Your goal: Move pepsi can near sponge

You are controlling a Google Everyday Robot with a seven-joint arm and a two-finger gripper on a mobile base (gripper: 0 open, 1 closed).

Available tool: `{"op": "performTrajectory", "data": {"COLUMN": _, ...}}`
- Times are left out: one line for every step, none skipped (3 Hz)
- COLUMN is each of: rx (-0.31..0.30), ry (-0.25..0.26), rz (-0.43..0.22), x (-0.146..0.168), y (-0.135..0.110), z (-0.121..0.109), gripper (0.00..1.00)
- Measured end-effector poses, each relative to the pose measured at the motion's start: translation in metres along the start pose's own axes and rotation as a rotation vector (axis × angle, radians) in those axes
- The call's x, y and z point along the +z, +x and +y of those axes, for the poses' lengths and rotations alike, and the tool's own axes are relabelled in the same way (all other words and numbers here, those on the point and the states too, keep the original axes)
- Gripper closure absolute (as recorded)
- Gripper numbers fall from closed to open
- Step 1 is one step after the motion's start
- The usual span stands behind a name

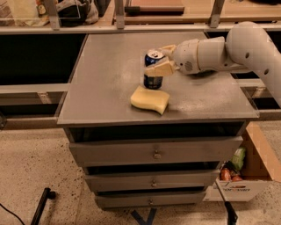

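Note:
The pepsi can, dark blue with a silver top, stands upright on the grey table, just behind the sponge and nearly touching it. The sponge is a pale yellow block with wavy edges, lying flat near the table's front edge. My gripper reaches in from the right on a white arm. Its cream fingers sit on either side of the can's upper part, opening to release it. The can's base looks at or just above the tabletop.
The table is a drawer cabinet with three drawers below. A cardboard box with several items sits on the floor at the lower right. A rail and shelf with clutter run behind the table. A black bar lies on the floor at the left.

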State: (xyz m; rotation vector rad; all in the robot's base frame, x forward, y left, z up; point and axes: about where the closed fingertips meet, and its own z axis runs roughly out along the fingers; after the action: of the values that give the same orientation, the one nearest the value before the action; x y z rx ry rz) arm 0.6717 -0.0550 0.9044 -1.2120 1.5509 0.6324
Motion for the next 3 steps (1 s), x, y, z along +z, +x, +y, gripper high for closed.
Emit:
{"op": "performTrajectory", "data": {"rx": -0.001, "ry": -0.015, "rz": 0.004, "x": 0.0006, "y": 0.004, "z": 0.0074, "gripper": 0.13}}
{"op": "performTrajectory", "data": {"rx": -0.009, "ry": -0.028, "rz": 0.014, "x": -0.0002, "y": 0.0062, "z": 0.0121, "gripper": 0.0}}
{"op": "performTrajectory", "data": {"rx": -0.013, "ry": -0.044, "rz": 0.049, "x": -0.0053, "y": 0.0099, "z": 0.0116, "gripper": 0.0}}
